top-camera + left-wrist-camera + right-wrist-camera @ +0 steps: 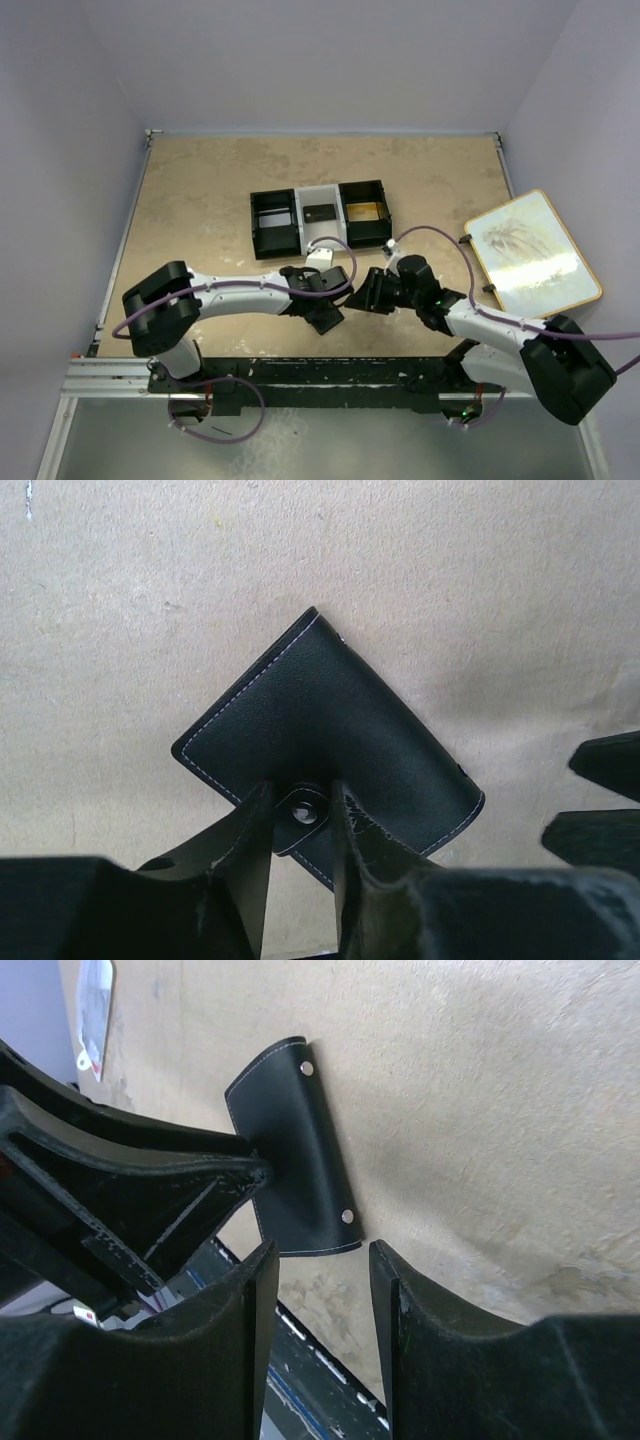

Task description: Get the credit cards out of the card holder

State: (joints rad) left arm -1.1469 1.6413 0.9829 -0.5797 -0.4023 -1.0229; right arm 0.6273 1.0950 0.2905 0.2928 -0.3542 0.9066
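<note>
Stitching in pale thread edged the black card holder (pixel 330 720), which lay folded shut and flat on the tan tabletop (pixel 200 200), just below the centre of the top view, with one corner pointing toward the upper part of the left wrist frame. We saw its small strap with a metal snap at the lower middle of that frame. The left end effector (pixel 302 798) had its two fingers pressed against either side of that strap, gripping the card holder by it. From the right wrist view the holder sat in the upper middle, two round studs showing along its right-hand edge. The right end effector (pixel 322 1260) stood open at the bottom of the frame with nothing between its fingers, just beside the holder's near end without touching it. With the holder closed, we could not see any cards inside it. Higher in the top view sat a black-and-white three-compartment tray (pixel 300 215), well apart from the holder, and a wood-framed board (pixel 530 255) lay at the right edge.
</note>
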